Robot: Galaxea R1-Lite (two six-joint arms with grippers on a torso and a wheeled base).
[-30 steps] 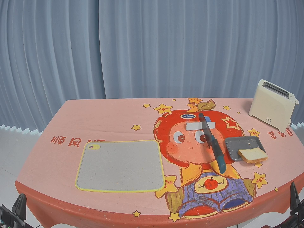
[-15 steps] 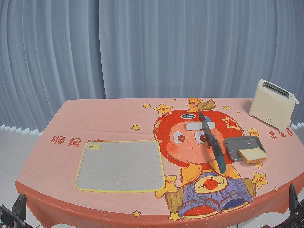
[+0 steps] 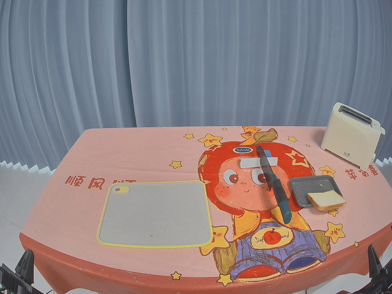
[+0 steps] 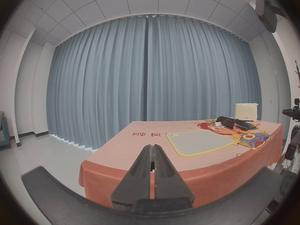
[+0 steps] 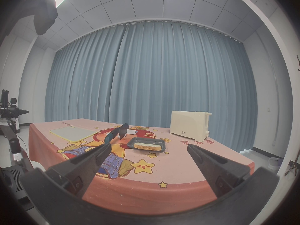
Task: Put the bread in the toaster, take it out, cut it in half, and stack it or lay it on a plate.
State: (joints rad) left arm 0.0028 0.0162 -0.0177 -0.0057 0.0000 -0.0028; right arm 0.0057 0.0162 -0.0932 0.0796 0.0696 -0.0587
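The bread [image 3: 326, 200] is noted on the plate [image 3: 307, 183] at the head view's lower right, the left gripper [image 4: 152, 147] being closed on nothing and the right gripper [image 5: 149, 147] spread apart.

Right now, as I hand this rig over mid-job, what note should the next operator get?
Left gripper: shut, empty, low off the table at its near-left edge.
Right gripper: open, empty, off the near-right edge, facing the bread.
Things: whole slice of bread on the near corner of the grey tray; toaster at the far right; knife between the tray and the cutting board, blade propped on a white block.
Done: nothing.
Left: toast, take out, halve, plate.
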